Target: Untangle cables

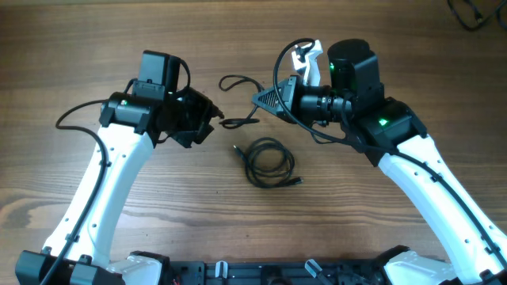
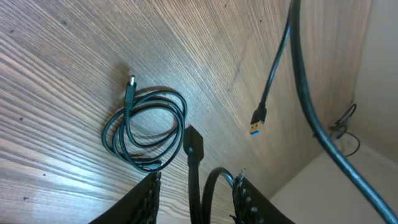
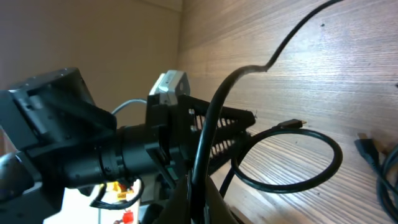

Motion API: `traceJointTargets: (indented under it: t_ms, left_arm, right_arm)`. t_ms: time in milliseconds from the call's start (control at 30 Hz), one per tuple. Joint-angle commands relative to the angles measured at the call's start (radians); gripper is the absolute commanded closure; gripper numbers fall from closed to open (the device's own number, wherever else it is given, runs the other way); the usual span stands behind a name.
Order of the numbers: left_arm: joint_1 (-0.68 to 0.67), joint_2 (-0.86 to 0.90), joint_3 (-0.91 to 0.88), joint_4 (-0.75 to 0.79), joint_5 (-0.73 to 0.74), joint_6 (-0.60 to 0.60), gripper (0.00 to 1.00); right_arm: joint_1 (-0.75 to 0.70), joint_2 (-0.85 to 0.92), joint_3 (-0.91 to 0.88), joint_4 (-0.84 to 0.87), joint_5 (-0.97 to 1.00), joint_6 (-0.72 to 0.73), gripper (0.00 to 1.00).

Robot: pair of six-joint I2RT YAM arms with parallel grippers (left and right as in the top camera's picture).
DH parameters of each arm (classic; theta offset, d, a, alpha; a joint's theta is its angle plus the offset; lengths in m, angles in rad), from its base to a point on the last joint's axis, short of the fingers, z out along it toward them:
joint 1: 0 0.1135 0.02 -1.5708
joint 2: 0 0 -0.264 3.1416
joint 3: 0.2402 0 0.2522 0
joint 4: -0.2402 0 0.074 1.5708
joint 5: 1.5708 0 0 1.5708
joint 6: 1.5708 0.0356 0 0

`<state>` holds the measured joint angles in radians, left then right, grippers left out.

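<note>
currently both arms reach toward the middle of the wooden bench (image 1: 119,47), claws facing each other and close together. from above, i see a loose cable (image 1: 240,121) strung between the left claw (image 1: 212,125) and the right claw (image 1: 260,100), with a small loop of it held up in the air on the far side. nearer the arm bases, a coiled cable (image 1: 251,164) lies flat, apart from both claws, with a plug end sticking out at each side of the ring. the overhead view shows a dark tangle of cords (image 1: 475,12) at the far right corner, cut off by the edge.

the overhead view does not tell me how the claws stand; the wrist cameras do. the left wrist camera shows the left claw's fingers (image 2: 151,196) parted, with a black cord and its plug standing in the gap, not pinched. it also shows a usb plug (image 2: 258,119) with a blue insert hanging in the air on its cord, beyond the coil. the right wrist camera shows the right claw closed on the loose cable, which rises from between its tips and arcs up and away over the bench, with the left claw facing it.
</note>
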<state>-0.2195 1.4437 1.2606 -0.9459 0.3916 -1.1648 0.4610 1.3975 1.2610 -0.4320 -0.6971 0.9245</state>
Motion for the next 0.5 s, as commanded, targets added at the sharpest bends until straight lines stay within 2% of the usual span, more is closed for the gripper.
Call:
traceJointTargets:
  t_ms: [0,67,133,233,333,467]
  left_arm:
    - [0.003,0.004,0.002,-0.002,0.039,0.005,0.63]
    - [0.003,0.004,0.002,-0.002,0.039,0.004,0.67]
    - [0.003,0.004,0.002,-0.001,0.039,0.004,0.62]
    - [0.003,0.004,0.002,-0.001,0.043,0.004,0.65]
    - [0.003,0.004,0.002,0.003,0.065,0.004,0.60]
    - [0.003,0.004,0.002,0.026,0.092,0.003,0.75]
  right_arm:
    - [-0.004,-0.014,0.015,0.047,-0.024,0.048,0.96]
    - [-0.004,-0.014,0.015,0.076,-0.024,0.079,0.96]
    - [-0.004,-0.014,0.015,0.089,-0.023,0.093,0.96]
    - [-0.004,-0.014,0.015,0.087,-0.024,0.094,0.96]
    - [-0.004,-0.014,0.015,0.087,-0.047,0.096,0.96]
    - [-0.004,-0.014,0.015,0.083,-0.068,0.096,0.96]
